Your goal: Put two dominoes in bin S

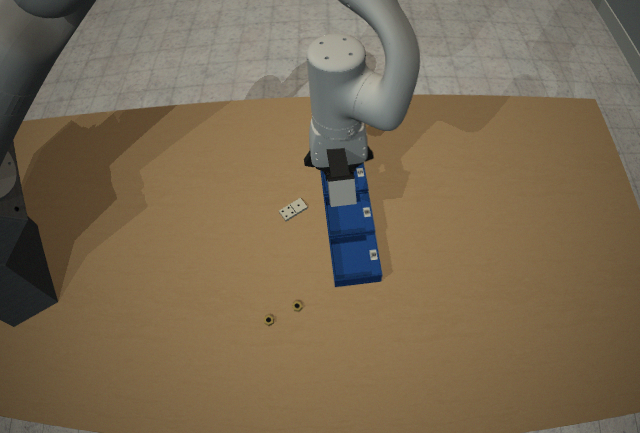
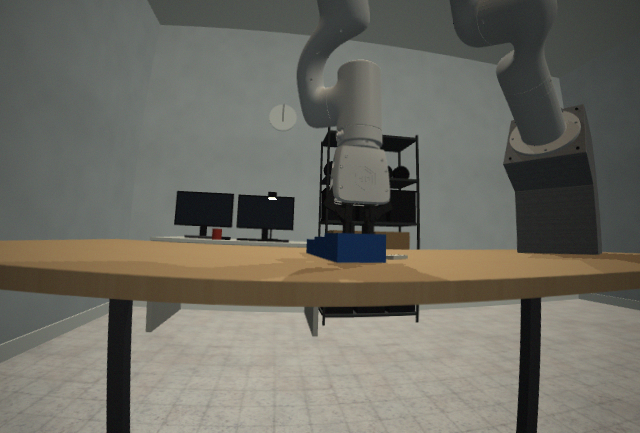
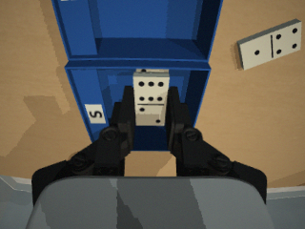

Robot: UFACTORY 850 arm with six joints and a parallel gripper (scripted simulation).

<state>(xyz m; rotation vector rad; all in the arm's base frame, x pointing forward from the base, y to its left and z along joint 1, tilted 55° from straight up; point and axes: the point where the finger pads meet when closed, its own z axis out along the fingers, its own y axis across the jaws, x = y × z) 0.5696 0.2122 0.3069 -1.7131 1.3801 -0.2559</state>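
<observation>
A row of three blue bins (image 1: 351, 232) stands mid-table; it also shows in the exterior view (image 2: 347, 247). My gripper (image 3: 151, 100) is lowered into the far bin, marked S (image 3: 94, 114), and is shut on a white domino (image 3: 152, 110) held flat between the fingers. Just beyond it a second domino (image 3: 152, 79) lies on the floor of that bin, partly hidden by the held one. A third domino (image 1: 293, 208) lies flat on the table left of the bins and also shows in the wrist view (image 3: 270, 45). In the top view the wrist (image 1: 338, 180) hides the S bin's inside.
Two small brass nuts (image 1: 268, 319) (image 1: 297, 305) lie on the table near the front, left of the bins. The robot base (image 2: 553, 195) stands at the table's side.
</observation>
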